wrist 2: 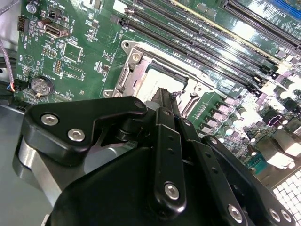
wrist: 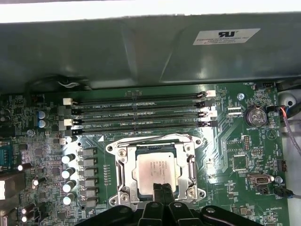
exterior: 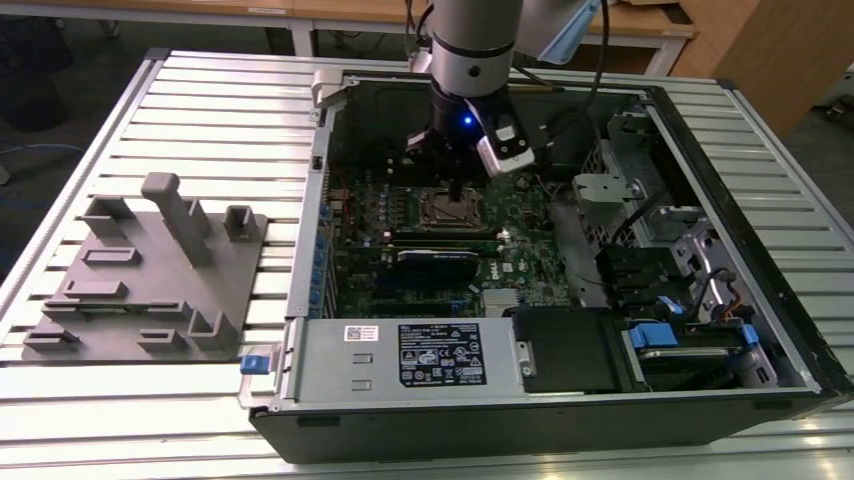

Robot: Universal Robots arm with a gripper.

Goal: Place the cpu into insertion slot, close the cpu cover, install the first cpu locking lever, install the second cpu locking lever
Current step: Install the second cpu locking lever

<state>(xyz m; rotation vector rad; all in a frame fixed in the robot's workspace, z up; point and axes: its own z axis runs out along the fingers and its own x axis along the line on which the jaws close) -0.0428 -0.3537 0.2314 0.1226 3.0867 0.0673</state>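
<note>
Exterior view: an open computer case (exterior: 561,400) lies on a slatted surface (exterior: 200,100); a white printed label (exterior: 441,356) marks its power supply, the text too small to read. The end effector (exterior: 461,190) hangs just above the insertion slot (exterior: 454,210).

Second wrist view: the end effector's fingers (wrist 2: 165,101) are clenched together, holding nothing, their tips over the cpu (wrist 2: 153,82).

First wrist view: the cpu (wrist: 157,169), dull silver with faint unreadable print, sits in the insertion slot (wrist: 123,200) with the cpu cover (wrist: 123,160) framing it.

The claw (wrist 2: 162,94) hangs closed over the cpu (wrist 2: 153,82).
</note>
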